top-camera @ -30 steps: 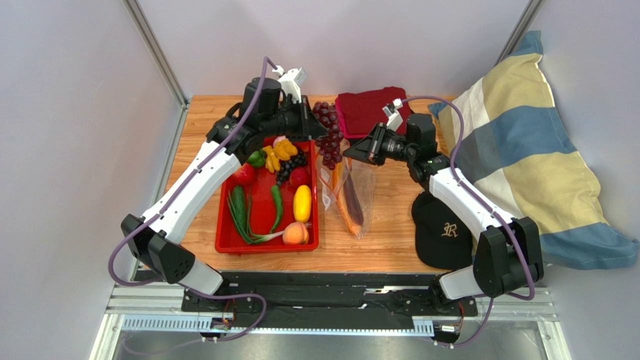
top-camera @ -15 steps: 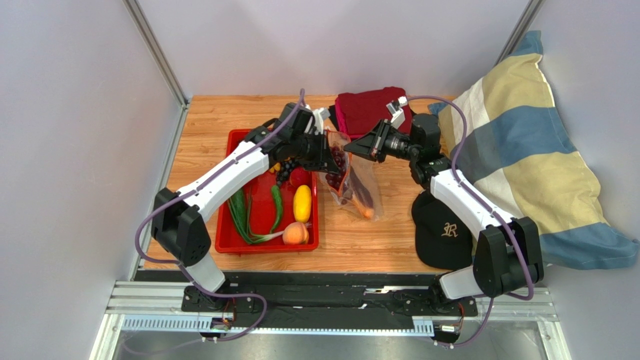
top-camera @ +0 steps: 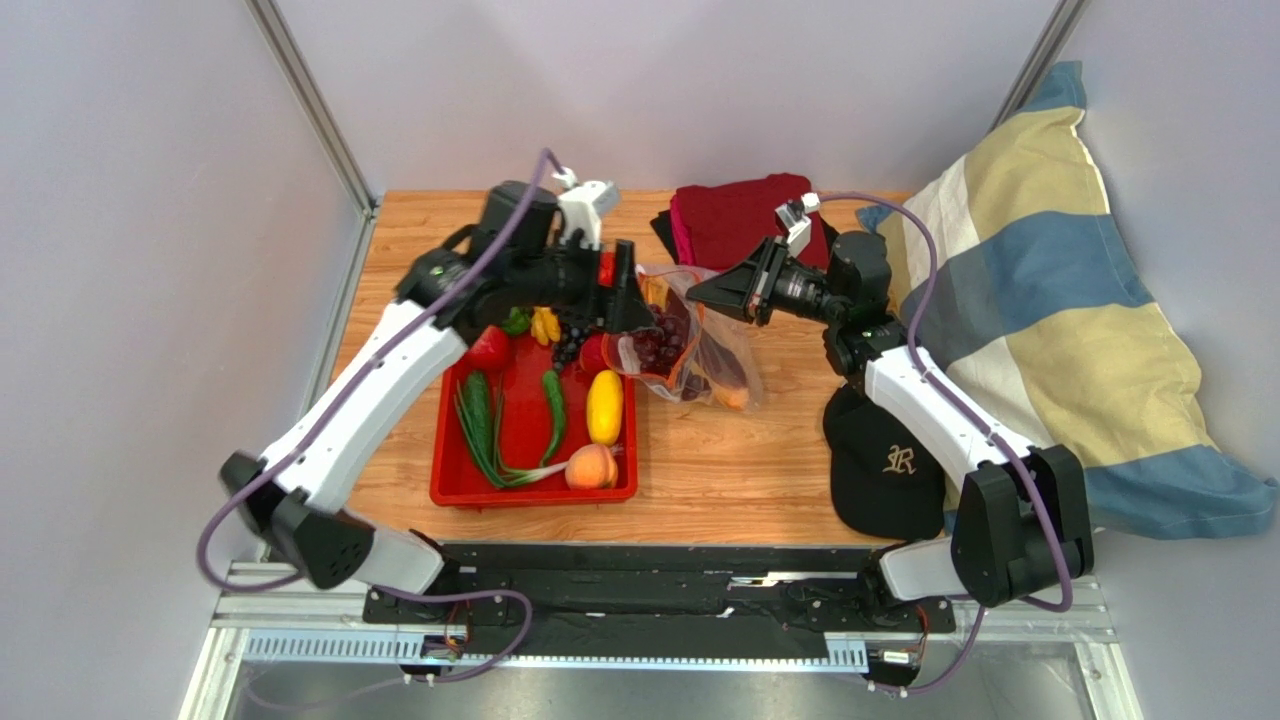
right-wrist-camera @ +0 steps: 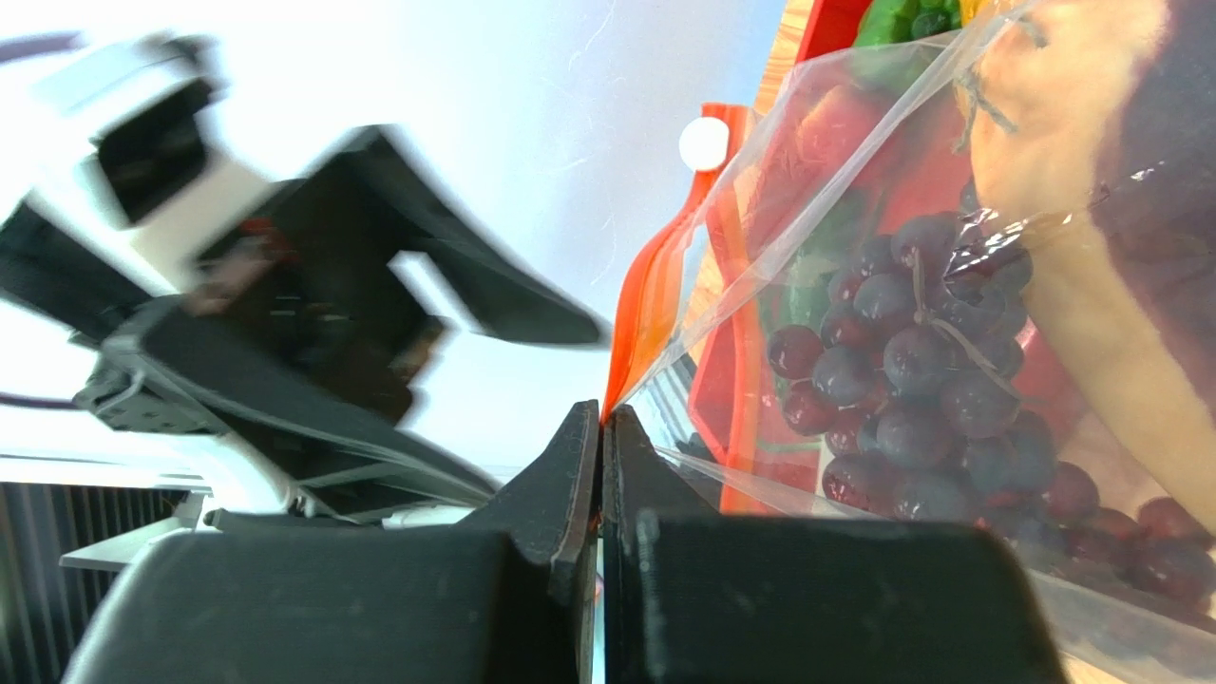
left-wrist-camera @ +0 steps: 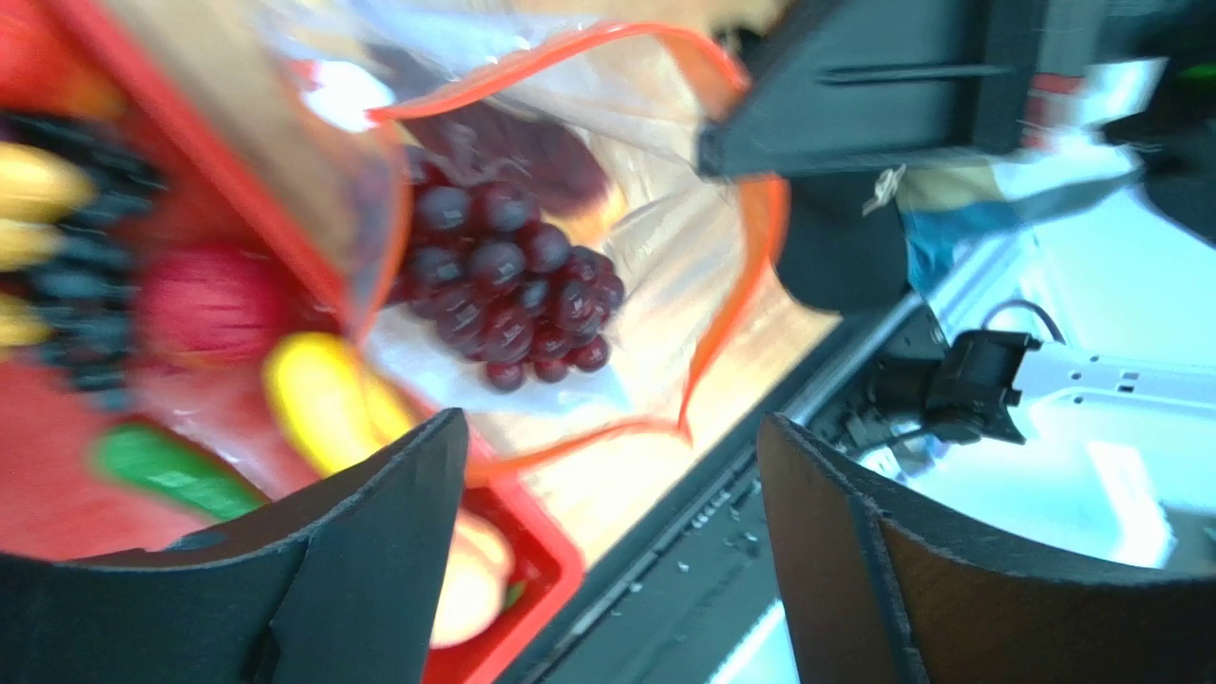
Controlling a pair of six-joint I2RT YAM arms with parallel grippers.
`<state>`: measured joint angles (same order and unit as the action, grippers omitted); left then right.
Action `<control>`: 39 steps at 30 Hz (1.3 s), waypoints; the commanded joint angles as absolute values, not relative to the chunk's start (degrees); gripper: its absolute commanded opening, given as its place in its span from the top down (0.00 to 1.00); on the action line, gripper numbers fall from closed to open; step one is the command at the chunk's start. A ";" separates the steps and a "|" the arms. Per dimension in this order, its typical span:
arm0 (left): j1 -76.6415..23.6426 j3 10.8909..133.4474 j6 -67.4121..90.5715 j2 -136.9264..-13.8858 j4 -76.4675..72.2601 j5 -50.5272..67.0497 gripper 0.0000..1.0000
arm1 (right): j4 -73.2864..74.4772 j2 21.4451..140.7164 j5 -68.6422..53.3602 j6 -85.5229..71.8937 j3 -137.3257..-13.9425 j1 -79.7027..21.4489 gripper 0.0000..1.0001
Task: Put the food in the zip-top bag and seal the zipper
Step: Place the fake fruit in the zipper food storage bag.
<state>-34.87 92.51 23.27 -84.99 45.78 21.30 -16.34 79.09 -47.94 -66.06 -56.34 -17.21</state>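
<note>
The clear zip-top bag (top-camera: 699, 357) lies tilted beside the red tray (top-camera: 451, 488), its mouth facing left. My right gripper (top-camera: 709, 296) (right-wrist-camera: 601, 413) is shut on the orange zipper (right-wrist-camera: 650, 307) rim and holds the mouth up. Purple grapes (top-camera: 657, 348) (left-wrist-camera: 507, 285) (right-wrist-camera: 914, 371) rest inside the bag with an orange and dark purple piece (right-wrist-camera: 1099, 214). My left gripper (top-camera: 631, 308) (left-wrist-camera: 614, 435) is open and empty just outside the bag's mouth. In the tray lie a yellow lemon (top-camera: 604, 405), a peach (top-camera: 591, 468), green vegetables (top-camera: 481, 420) and other food.
A black cap (top-camera: 887, 458) sits on the table at the right. Folded dark red cloths (top-camera: 729, 218) lie at the back, behind the bag. A striped pillow (top-camera: 1052, 300) fills the right side. Grey walls close in the left and rear.
The left gripper carried the grapes from above down into the bag's mouth, opened, left them inside and drew back to the left. The right gripper kept its hold on the rim.
</note>
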 commanded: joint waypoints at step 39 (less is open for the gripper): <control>-23.82 97.38 16.09 -84.81 64.76 36.57 1.00 | 5.97 75.76 -46.93 -47.64 -58.28 -15.21 1.00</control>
<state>-23.94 94.04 21.19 -87.64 55.22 34.92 -3.29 77.52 -47.37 -56.60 -57.08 -15.66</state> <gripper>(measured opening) 0.009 0.009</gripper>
